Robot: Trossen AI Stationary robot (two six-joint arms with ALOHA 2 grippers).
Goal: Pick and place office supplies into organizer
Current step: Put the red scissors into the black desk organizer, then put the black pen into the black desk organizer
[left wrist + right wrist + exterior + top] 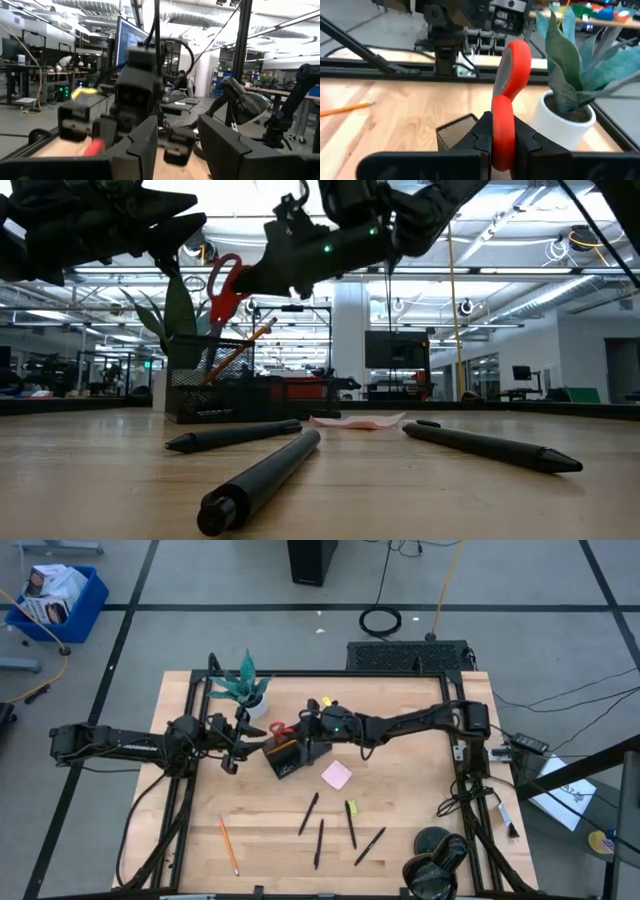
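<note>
Pens (pixel 309 812), four; pencils (pixel 229 845), one loose.

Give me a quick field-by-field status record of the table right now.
right gripper: shut on red-handled scissors, above the black mesh organizer
left gripper: open, empty, beside the organizer
in organizer: orange pencil, leaning
on table: pink square sticky-note pad, four slim black pens, another orange pencil
nearby: green plant in white pot
</note>
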